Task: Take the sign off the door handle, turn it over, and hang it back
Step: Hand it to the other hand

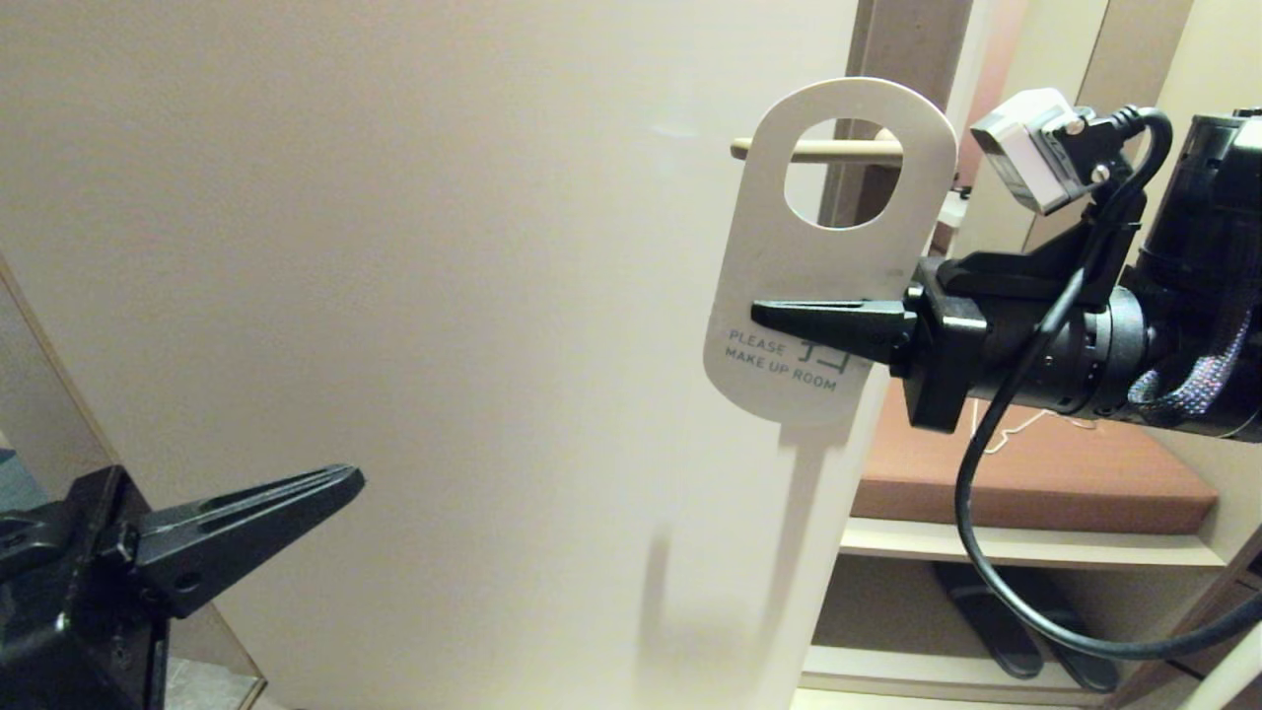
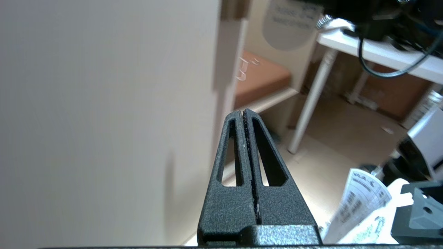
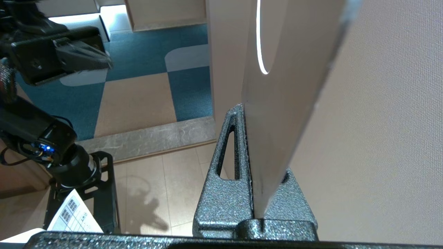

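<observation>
The sign shows its white "PLEASE MAKE UP ROOM" side in the head view, upright against the pale door's right edge. My right gripper is shut on its lower half from the right. The wrist view shows the card edge-on between the right gripper's jaws. The cream door handle shows through the sign's hole. Its tip sticks out to the left, and it lies behind the card's rim. My left gripper is shut and empty, low at the left; it shows again in its wrist view.
The pale door fills the left and middle. A brownish-grey plate runs up behind the handle. To the right is an open closet with a brown shelf, a thin white wire hanger and dark slippers below.
</observation>
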